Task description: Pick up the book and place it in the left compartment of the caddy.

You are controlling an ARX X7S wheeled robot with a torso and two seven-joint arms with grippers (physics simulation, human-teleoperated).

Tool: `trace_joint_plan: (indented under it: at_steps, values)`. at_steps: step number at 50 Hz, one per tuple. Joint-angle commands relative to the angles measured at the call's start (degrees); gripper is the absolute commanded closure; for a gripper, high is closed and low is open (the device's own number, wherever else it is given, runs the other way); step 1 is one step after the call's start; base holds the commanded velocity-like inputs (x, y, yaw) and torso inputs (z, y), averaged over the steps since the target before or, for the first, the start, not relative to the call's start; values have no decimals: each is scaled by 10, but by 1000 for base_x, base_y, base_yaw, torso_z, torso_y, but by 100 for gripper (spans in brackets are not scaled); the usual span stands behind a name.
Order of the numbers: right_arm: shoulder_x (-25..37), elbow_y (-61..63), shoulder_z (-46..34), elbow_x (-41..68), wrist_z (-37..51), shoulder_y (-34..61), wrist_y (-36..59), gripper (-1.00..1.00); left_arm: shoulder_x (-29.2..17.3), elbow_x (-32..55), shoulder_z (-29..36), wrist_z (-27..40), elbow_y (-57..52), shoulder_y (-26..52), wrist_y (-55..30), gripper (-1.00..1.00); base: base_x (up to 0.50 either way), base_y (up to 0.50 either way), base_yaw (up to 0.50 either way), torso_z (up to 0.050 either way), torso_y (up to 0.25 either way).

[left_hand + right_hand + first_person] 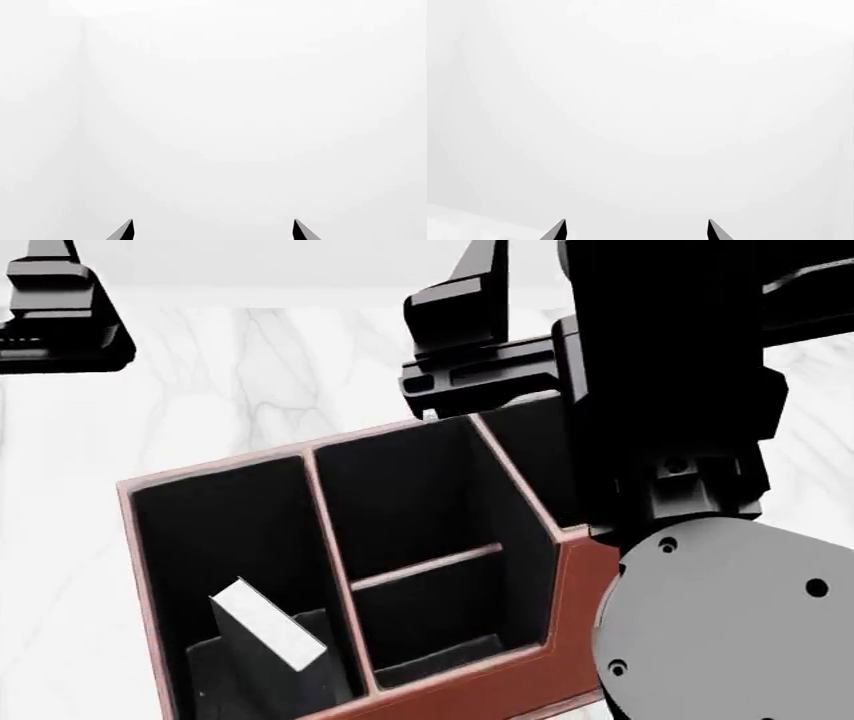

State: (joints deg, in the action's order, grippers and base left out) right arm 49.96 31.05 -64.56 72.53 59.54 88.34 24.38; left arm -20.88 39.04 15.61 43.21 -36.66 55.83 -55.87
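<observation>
- Nearest to me, my right arm (721,640) filled the lower right of the head view, its grey round joint covering the right end of the caddy (574,580)
- The caddy stood on a white marbled table (267,380), turned at an angle, reddish-brown outside and black inside
- The book (267,625) lay inside the left compartment (227,530), toward that section's near end, tilted, with its white page edges facing up and its black cover below them
- Nothing of mine touched the book
- Just right of it, past a thin wall, was the middle section with its crossbar (427,567), and I saw nothing in it
- Farther off, my right gripper (636,231) was held above the caddy's far wall; in the right wrist view its two dark fingertips (557,231) stood well apart with nothing between them, against blank white
- My left gripper (213,231) was raised at the far left of the scene, well apart from the caddy; in the left wrist view its fingertips (123,231) were likewise spread wide and gripped nothing, with only white beyond them
</observation>
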Motion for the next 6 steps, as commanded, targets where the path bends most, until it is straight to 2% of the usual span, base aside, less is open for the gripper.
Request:
trace_joint_plan:
  at_steps: [1, 6]
  values:
    - [-8, 3, 7, 18, 4, 37, 29, -100, 6, 20, -13, 11, -9, 44, -28, -100, 0, 0, 0, 0, 0]
    - [-9, 4, 10, 22, 4, 45, 36, -100, 7, 24, -15, 14, -12, 51, -32, -100, 0, 0, 0, 0, 0]
